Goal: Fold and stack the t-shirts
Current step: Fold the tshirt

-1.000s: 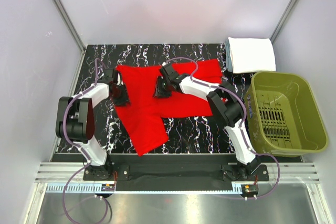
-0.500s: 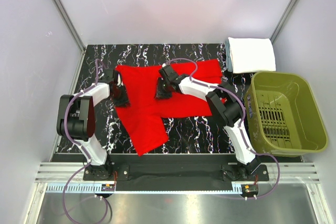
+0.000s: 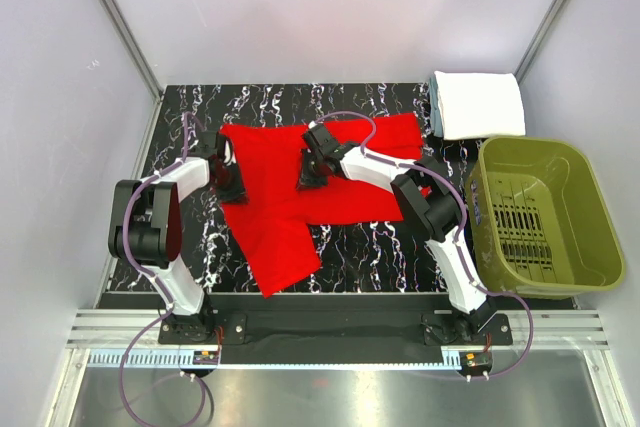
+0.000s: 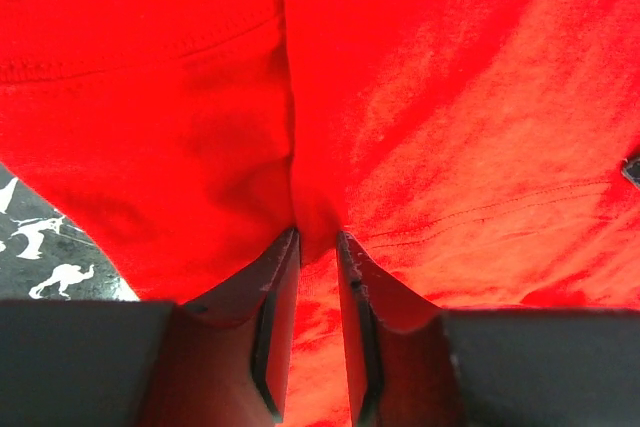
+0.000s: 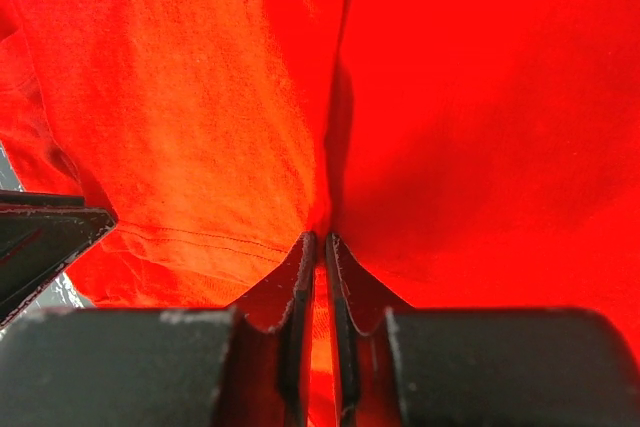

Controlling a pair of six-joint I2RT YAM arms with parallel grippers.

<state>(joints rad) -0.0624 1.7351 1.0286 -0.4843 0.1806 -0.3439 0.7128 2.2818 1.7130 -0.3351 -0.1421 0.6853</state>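
Observation:
The red t-shirt [image 3: 290, 217] lies spread on the black marbled table, one part reaching toward the near edge. My left gripper [image 3: 231, 184] sits on its left edge and is still partly open around a fold of the red cloth [image 4: 316, 237]. My right gripper [image 3: 309, 175] sits on the shirt's middle and is shut on a pinched fold [image 5: 322, 232]. A folded white t-shirt [image 3: 480, 104] lies at the back right, with a pale blue edge showing at its left side.
An olive-green plastic basket [image 3: 590, 217] stands at the right, next to the right arm. The marbled tabletop [image 3: 370, 247] shows in front of the shirt. Grey walls close in the back and sides.

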